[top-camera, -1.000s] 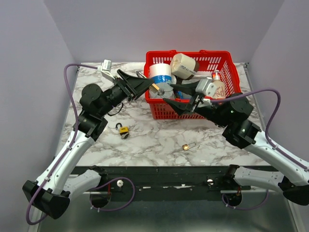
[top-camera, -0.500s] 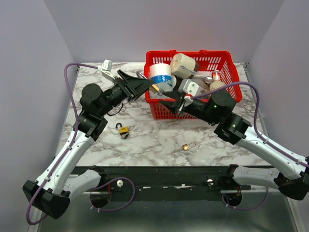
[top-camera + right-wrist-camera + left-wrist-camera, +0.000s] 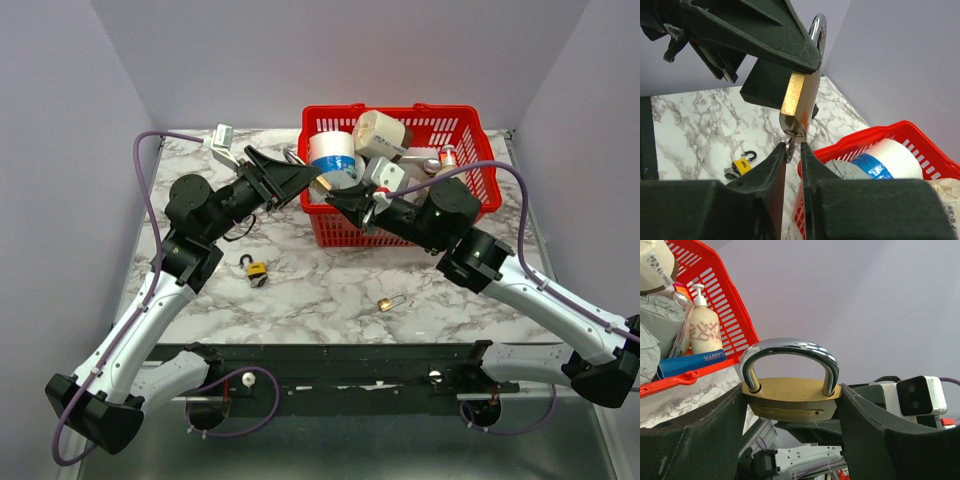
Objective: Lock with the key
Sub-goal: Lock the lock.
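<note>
left gripper [image 3: 314, 182]: clamps padlock [image 3: 790, 399], shackle up
right gripper [image 3: 793, 151]: nearly closed, pinching key [image 3: 789, 146]
key: tip at padlock's keyhole

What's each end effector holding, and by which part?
Left end effector: brass padlock, clamped by the two sides of its body. Right end effector: straddles the key stuck in the padlock's base; a firm grip cannot be told.

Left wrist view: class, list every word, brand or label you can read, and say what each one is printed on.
"HARRY'S": on the blue tube in the red basket.
Pump bottle: big printed letters, too warped to read.
Beige tub: a small printed label, too small to read.
Brass padlock: a faint engraving on its body, too blurred to read.
</note>
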You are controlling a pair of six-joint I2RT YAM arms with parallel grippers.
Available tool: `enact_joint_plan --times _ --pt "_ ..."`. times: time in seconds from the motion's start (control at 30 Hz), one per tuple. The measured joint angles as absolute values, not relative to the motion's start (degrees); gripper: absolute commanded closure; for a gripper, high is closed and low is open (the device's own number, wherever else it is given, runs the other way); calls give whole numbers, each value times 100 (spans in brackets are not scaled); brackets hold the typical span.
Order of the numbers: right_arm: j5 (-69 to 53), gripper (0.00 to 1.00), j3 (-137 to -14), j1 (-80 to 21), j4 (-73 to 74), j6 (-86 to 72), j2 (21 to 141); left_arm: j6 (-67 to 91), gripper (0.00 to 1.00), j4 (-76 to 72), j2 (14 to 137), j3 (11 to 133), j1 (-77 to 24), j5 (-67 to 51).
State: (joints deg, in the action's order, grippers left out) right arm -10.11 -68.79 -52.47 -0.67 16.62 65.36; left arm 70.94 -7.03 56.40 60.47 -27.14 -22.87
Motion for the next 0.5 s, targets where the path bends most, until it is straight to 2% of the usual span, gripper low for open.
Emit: enact_joint_plan --times 0.17,0.5 --pt "-976 98 -6941 -5253 -45 1664 6626 7065 100 -587 5601 6045 -2724 -2180" --pt "-733 99 -6941 -5253 -1 1570 6674 7087 100 -259 5555 6045 -2783 -1763"
